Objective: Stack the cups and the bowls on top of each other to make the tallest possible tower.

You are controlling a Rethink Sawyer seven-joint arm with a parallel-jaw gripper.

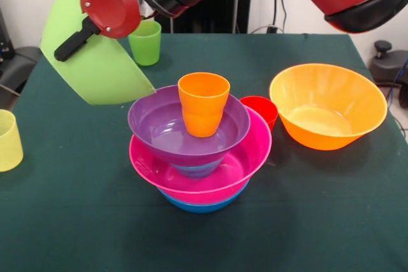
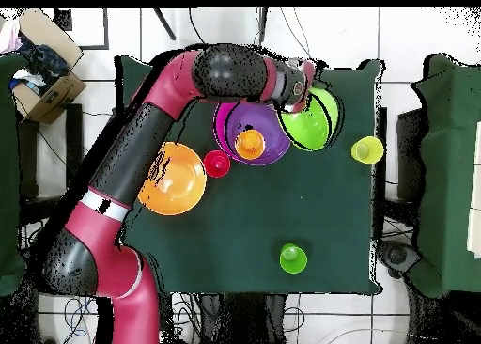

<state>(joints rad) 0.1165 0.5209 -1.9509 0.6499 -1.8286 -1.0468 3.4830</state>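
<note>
The tower stands mid-table: a large blue bowl (image 1: 199, 205) at the bottom, the pink bowl (image 1: 252, 151) in it, then a small blue bowl (image 1: 197, 170), the purple bowl (image 1: 153, 125) and the orange cup (image 1: 203, 103) upright on top. My gripper (image 1: 67, 48) is shut on the rim of the lime green bowl (image 1: 102, 71) and holds it tilted in the air, up and left of the tower. In the overhead view the gripper (image 2: 302, 88) and lime bowl (image 2: 315, 124) sit just right of the purple bowl (image 2: 271, 138).
The orange bowl (image 1: 328, 106) stands right of the tower and the red cup (image 1: 261, 109) just behind it. The green cup (image 1: 146, 41) stands far back, the pale yellow cup (image 1: 7, 139) at the left edge. The green-covered table (image 1: 319, 221) ends near there.
</note>
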